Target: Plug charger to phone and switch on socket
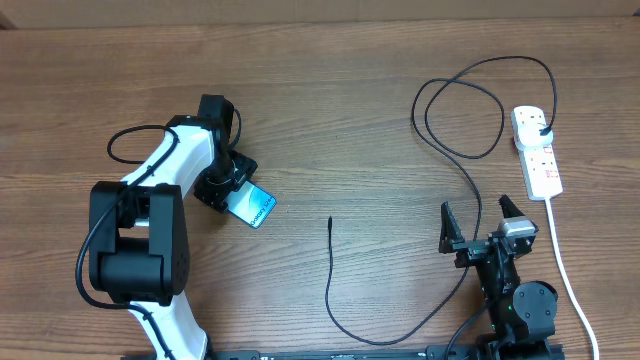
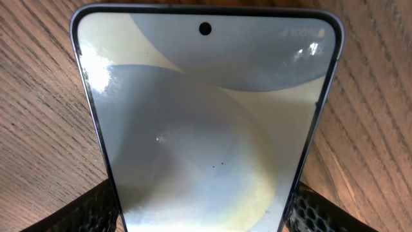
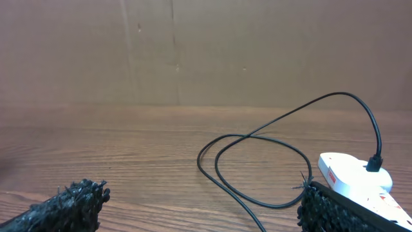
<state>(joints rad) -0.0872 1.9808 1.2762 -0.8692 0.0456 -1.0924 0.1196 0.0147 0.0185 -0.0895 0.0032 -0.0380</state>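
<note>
Overhead: my left end effector (image 1: 240,196) is gripping the phone (image 1: 257,207), while the charger (image 1: 331,245) is lying tip-loose on the surface (image 1: 350,100), not yet connected. Left wrist: the phone (image 2: 206,129) is spanning my fingers (image 2: 96,209). Right wrist: my right end effector (image 3: 203,200) is gaping wide and empty near the socket (image 3: 347,174), which is already carrying the plug (image 3: 373,166); I judge the switching is yet to come.

phone (image 1: 255,207): slim, blue-teal screen facing up, dark edge; sits between the fingers (image 2: 96,209) of the left tool (image 1: 238,196), one long edge at each finger.
charger (image 1: 330,270): thin black cable; the slim connector tip lies loose on the tabletop (image 1: 350,80) between the two tools, well apart from phone. Cable passes the right tool (image 1: 482,222) and loops ahead of it; black plug seated in socket.
socket (image 1: 537,150): white strip, red-marked switches, lying flat, ahead-right of right tool; switch position too small to tell.
</note>
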